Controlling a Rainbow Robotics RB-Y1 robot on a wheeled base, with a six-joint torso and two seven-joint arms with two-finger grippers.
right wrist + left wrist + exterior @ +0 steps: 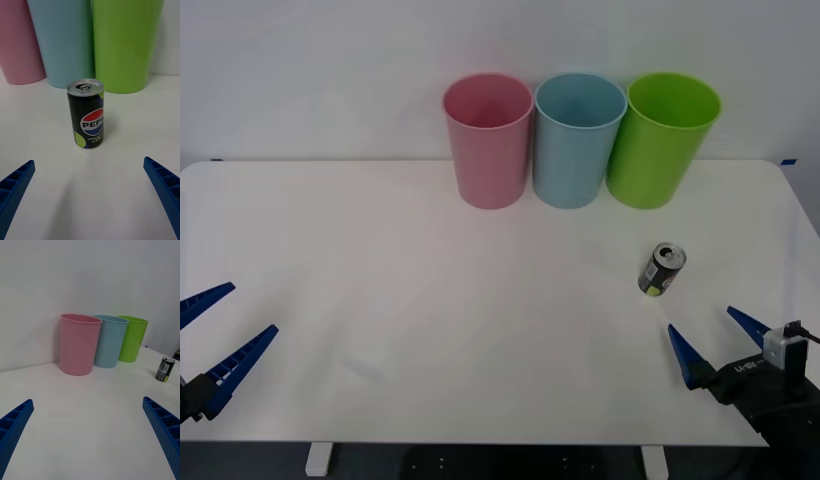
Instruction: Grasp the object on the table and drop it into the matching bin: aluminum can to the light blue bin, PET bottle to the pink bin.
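One aluminum can (662, 270) stands upright, tab end up, before the right gripper's (715, 342) wide-spread, empty fingers.

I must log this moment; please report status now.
Right gripper open, low near the table's front edge, just short of the aluminum can. Left gripper open, parked at front left. Can upright, untouched. Path to light blue bin open.

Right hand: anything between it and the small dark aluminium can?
Nothing. The right wrist view shows bare white table between the open right hand and the upright small dark aluminium can.
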